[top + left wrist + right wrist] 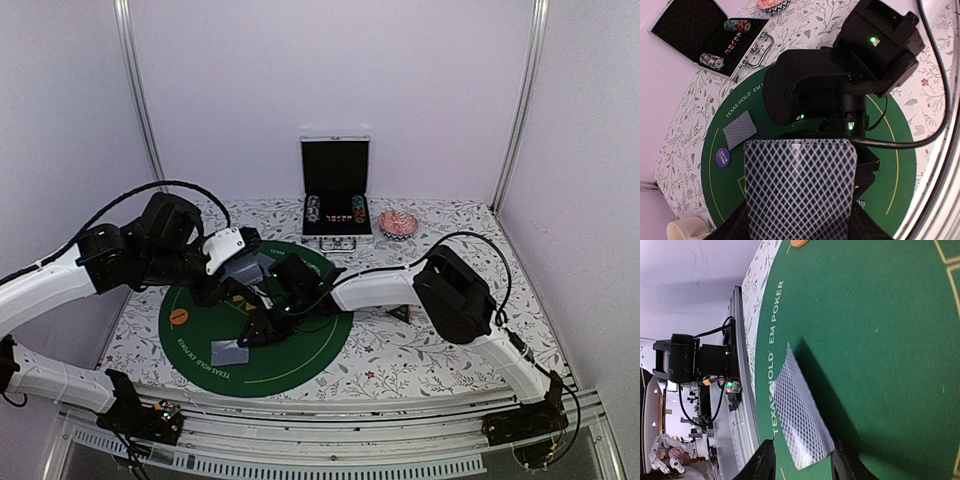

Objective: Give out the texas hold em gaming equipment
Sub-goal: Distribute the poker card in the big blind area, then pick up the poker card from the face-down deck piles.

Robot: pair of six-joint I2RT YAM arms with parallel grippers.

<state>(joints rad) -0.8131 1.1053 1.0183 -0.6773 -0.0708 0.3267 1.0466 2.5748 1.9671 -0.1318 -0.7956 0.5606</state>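
Observation:
My left gripper (247,272) holds a deck of playing cards (800,192), whose blue diamond-patterned back fills the left wrist view and hides the fingers. My right gripper (802,462) hangs open low over the green mat (310,350). One face-down card (800,415) lies on the felt with its near end between the spread fingers (765,460). From above, that card (230,350) is near the mat's front edge. Another face-down card (739,129) lies beside a purple disc (723,156). An orange disc (179,316) sits at the mat's left edge. A black triangular marker (402,313) lies to the right, off the mat.
An open metal case (335,195) holding stacked chips stands at the back, with a pink patterned bowl (398,222) to its right. A white mug (687,231) sits off the mat's left. Both arms cross over the mat's left half, the right forearm (375,288) reaching across it.

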